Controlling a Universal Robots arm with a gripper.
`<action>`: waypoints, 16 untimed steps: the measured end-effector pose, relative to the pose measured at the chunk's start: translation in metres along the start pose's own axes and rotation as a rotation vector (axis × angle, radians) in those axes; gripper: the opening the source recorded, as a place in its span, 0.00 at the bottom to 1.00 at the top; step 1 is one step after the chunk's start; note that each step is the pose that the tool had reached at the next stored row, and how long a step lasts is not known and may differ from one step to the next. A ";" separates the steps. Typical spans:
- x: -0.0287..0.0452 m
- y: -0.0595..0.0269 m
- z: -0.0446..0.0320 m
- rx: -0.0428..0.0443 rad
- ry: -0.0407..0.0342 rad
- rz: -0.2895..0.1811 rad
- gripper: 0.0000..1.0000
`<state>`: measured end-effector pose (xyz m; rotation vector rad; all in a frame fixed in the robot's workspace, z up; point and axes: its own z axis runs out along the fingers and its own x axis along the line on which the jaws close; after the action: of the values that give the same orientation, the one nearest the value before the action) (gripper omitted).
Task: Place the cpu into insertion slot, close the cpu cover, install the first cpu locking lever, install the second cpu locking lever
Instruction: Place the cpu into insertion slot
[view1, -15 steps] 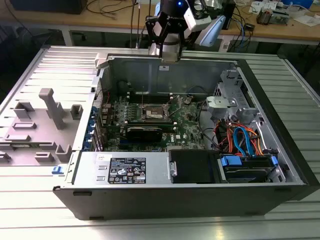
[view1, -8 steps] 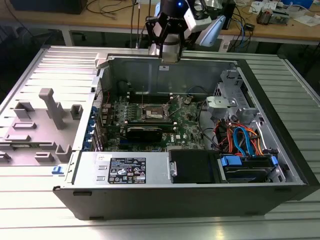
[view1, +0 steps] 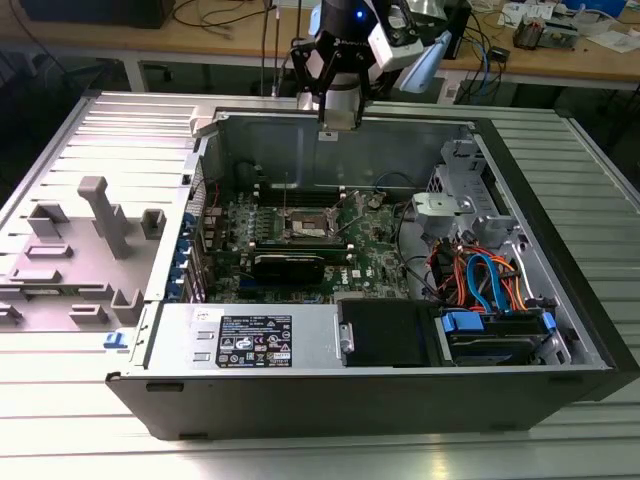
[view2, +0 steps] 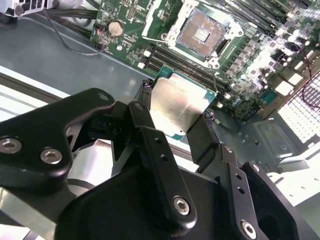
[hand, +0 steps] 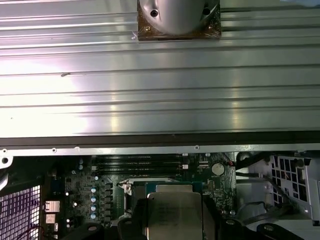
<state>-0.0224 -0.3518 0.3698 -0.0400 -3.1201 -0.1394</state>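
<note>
My gripper (view2: 177, 104) is shut on the cpu (view2: 181, 111), a flat square chip with a dull silver top, pinched at two opposite edges by the black fingertips (view2: 146, 90). In the exterior view the gripper (view1: 339, 120) hangs above the far wall of the open computer case. The insertion slot (view2: 200, 32) lies open on the green board some way beyond the chip, its dark centre bare inside a silver rim. The first wrist view has the cpu (hand: 175, 215) over the board with the slot's corner (hand: 131, 188) peeking out beside it. From outside, the slot (view1: 305, 229) sits mid-board.
Long black memory slots (view2: 180, 60) run between the chip and the socket. A coin cell (view2: 115, 28) and loose cables sit near the case wall. Drive cage and orange and blue cables (view1: 480, 275) fill the exterior view's right. A grey fixture (view1: 95, 225) stands outside on its left.
</note>
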 end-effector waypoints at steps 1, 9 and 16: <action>0.0000 -0.0010 0.0004 0.0001 0.0001 0.000 0.54; -0.0004 -0.0115 0.0041 0.0031 0.0001 0.000 0.54; -0.0006 -0.0183 0.0078 0.0137 0.0002 0.000 0.54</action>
<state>-0.0225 -0.3694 0.3604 -0.0403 -3.1206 -0.1180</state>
